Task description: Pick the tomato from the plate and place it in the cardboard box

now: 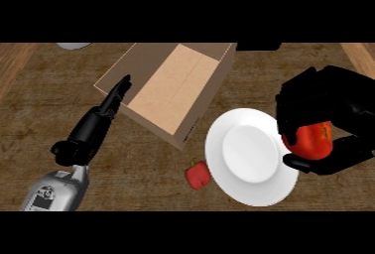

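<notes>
Wooden counter (44,114): right hand (322,124) curls round the tomato (311,141) at the plate (249,158) edge; the cardboard box (172,87) waits beyond, left hand (99,121) straight-fingered beside it.

- The tomato (313,141) is coloured red-orange.
- The plate (249,158) is plain white.
- The cardboard box (172,87) is tan.
- A wood grain is shown on the brown counter (147,173).
- The small pepper (198,175) is red.

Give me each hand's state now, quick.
Left hand: open, fingers straight, holding nothing, beside the brown cardboard box.
Right hand: shut on the round red tomato.
</notes>
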You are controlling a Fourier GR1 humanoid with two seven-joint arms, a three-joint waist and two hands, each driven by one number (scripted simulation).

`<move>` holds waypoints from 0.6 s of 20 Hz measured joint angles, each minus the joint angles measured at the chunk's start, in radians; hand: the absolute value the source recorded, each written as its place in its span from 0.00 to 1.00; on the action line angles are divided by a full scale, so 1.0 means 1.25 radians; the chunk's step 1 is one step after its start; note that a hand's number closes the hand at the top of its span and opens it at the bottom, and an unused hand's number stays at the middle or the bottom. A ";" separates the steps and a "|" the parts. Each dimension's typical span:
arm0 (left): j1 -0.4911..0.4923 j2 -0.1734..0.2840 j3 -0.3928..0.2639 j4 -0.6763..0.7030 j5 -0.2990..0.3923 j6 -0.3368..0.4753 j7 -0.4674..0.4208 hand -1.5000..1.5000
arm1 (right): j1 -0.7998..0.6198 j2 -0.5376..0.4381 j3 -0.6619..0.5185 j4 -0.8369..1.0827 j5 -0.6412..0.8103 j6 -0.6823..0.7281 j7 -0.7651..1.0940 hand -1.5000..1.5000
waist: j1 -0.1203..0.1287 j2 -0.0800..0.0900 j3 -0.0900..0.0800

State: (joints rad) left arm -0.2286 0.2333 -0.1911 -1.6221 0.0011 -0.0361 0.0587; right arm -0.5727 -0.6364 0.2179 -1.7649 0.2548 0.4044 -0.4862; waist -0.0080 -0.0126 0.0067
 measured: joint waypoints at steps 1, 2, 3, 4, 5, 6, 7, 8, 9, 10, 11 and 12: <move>-0.012 -0.004 0.002 0.012 -0.002 -0.001 0.000 0.50 | -0.003 0.002 -0.011 0.001 -0.008 0.006 0.011 1.00 | 0.000 0.001 0.000; -0.013 -0.004 0.005 0.008 0.001 -0.004 0.006 0.50 | -0.017 0.006 -0.023 0.011 -0.016 0.014 0.029 1.00 | 0.002 0.001 0.000; -0.015 -0.007 0.004 0.010 0.001 -0.005 0.007 0.50 | -0.025 0.015 -0.026 0.015 -0.014 0.014 0.046 1.00 | 0.004 0.002 0.000; -0.017 -0.009 0.003 0.010 -0.003 -0.006 0.011 0.50 | -0.043 0.018 -0.035 0.022 -0.019 0.021 0.067 1.00 | 0.005 0.002 0.000; -0.019 -0.010 0.005 0.014 -0.002 -0.009 0.006 0.50 | -0.061 0.028 -0.037 0.029 -0.022 0.025 0.090 1.00 | 0.007 0.002 0.000; -0.019 -0.009 0.008 0.020 -0.002 -0.014 -0.008 0.50 | -0.082 0.038 -0.040 0.037 -0.023 0.029 0.112 1.00 | 0.008 0.002 0.000; -0.024 -0.012 0.009 0.023 0.000 -0.017 -0.005 0.50 | -0.100 0.049 -0.040 0.042 -0.021 0.030 0.133 1.00 | 0.009 0.003 0.000; -0.022 -0.018 0.004 0.025 -0.007 -0.013 -0.015 0.50 | -0.117 0.059 -0.042 0.056 -0.020 0.030 0.147 1.00 | 0.011 0.003 0.000; -0.019 -0.019 0.002 0.021 -0.011 -0.015 -0.018 0.50 | -0.139 0.075 -0.039 0.064 -0.021 0.030 0.173 1.00 | 0.012 0.003 0.000; -0.011 -0.017 0.003 0.013 -0.008 -0.019 -0.018 0.50 | -0.156 0.085 -0.041 0.084 -0.017 0.029 0.181 1.00 | 0.015 0.003 0.000; -0.020 -0.019 0.005 0.020 -0.007 -0.021 -0.015 0.50 | -0.177 0.098 -0.039 0.100 -0.017 0.031 0.195 1.00 | 0.016 0.004 0.000; -0.022 -0.019 0.007 0.019 -0.008 -0.022 -0.009 0.50 | -0.192 0.111 -0.038 0.116 -0.015 0.032 0.203 1.00 | 0.016 0.004 -0.001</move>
State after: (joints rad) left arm -0.2566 0.2102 -0.1823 -1.5982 -0.0095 -0.0634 0.0471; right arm -0.8132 -0.4982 0.1710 -1.6197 0.2356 0.4448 -0.2320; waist 0.0122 -0.0076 0.0058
